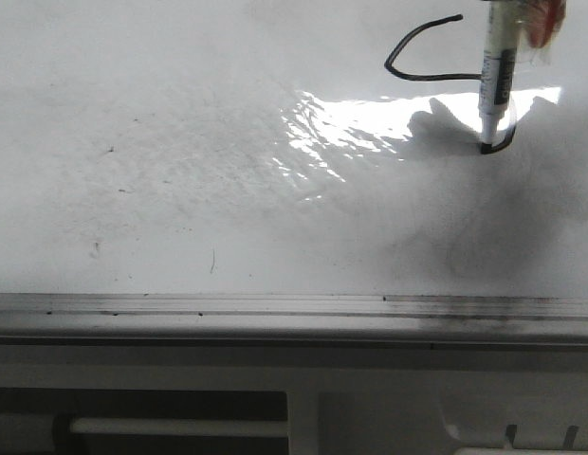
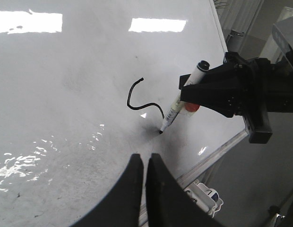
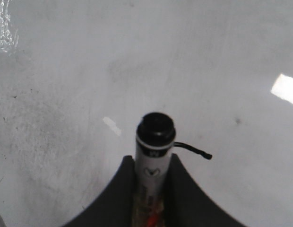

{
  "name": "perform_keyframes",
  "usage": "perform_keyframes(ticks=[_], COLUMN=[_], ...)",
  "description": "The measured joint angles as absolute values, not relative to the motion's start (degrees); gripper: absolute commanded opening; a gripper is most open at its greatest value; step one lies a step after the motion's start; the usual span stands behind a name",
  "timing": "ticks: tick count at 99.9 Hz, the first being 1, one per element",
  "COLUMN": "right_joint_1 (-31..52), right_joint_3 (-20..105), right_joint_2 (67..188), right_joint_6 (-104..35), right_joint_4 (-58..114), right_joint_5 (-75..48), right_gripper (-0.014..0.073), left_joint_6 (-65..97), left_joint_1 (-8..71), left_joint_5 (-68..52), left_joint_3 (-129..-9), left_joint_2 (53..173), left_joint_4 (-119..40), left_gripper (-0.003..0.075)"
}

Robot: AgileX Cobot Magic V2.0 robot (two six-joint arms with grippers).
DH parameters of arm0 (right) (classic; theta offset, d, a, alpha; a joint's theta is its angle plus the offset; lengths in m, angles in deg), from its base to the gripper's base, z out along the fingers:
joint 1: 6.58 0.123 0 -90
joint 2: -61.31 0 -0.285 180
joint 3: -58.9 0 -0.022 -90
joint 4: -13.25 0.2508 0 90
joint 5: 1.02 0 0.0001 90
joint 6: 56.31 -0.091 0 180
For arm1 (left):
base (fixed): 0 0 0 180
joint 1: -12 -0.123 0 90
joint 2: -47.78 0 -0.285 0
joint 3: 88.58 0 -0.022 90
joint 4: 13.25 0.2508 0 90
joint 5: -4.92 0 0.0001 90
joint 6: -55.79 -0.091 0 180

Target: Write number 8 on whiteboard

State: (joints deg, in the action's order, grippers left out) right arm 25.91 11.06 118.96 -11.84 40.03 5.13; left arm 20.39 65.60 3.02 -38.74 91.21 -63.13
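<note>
**Marker tip on the board, stroke partly drawn**

The left claw (image 2: pixel 145 163) hangs clenched and empty above the whiteboard (image 1: pixel 180 190). Farther off, the right claw (image 3: pixel 151 189) grasps a marker (image 1: pixel 496 76), tip touching the board. The number 8 (image 1: pixel 417 59) is an unfinished black curve near the far right.

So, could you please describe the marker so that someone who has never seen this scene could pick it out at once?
Start from the big glossy whiteboard and go to the unfinished black line drawn on its far right part. The marker stands at the end of that line, tip on the board, clamped in the right gripper. It is the only white, black-capped pen on the board; the left gripper holds nothing.
</note>
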Motion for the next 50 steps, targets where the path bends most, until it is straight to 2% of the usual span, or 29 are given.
perform_keyframes(ticks=[50], right_joint_1=[23.7], right_joint_3=[19.2], right_joint_2=[124.3], right_joint_6=[-7.1], right_joint_4=[40.3], right_joint_5=[10.8], right_gripper=[-0.0065], left_joint_6=[20.4], left_joint_1=[65.6], left_joint_5=[3.0], left_joint_3=[-38.7], left_joint_2=[91.2], left_joint_4=[-63.1], left_gripper=[-0.002])
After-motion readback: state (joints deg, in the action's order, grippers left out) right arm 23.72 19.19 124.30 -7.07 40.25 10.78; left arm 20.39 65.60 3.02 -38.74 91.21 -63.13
